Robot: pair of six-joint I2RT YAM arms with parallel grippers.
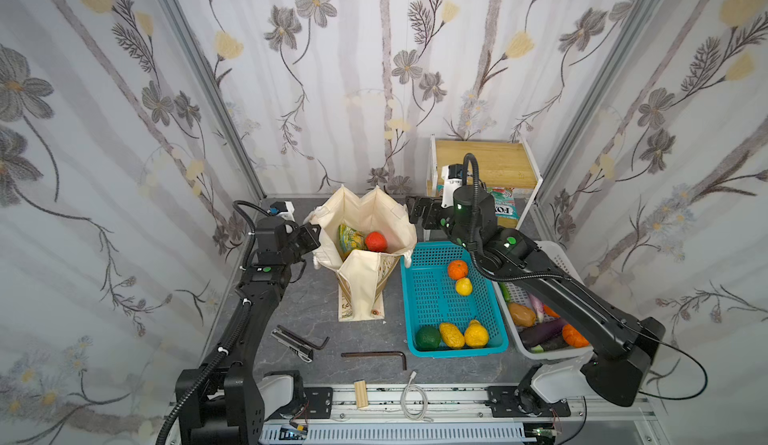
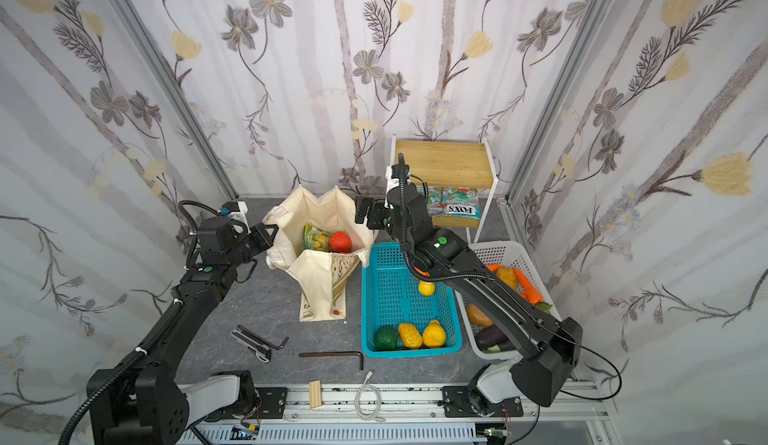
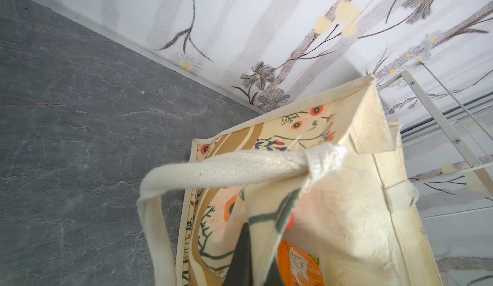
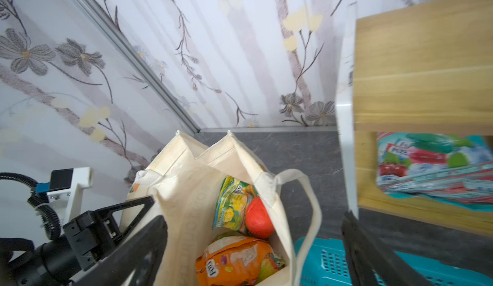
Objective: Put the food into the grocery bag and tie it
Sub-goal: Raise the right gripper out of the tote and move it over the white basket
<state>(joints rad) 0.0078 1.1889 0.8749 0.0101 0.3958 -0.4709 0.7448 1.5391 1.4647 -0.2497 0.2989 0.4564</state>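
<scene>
While upright, bag (image 1: 365, 214) between left jaws

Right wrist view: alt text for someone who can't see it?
An open cream grocery bag holds a green snack packet, a red tomato and an orange snack packet. The right gripper hangs open above it; the left gripper pinches the bag's rim.

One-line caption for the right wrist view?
Open right gripper faces the grocery bag holding green packet, orange packet and tomato; left gripper pinches its rim.
</scene>
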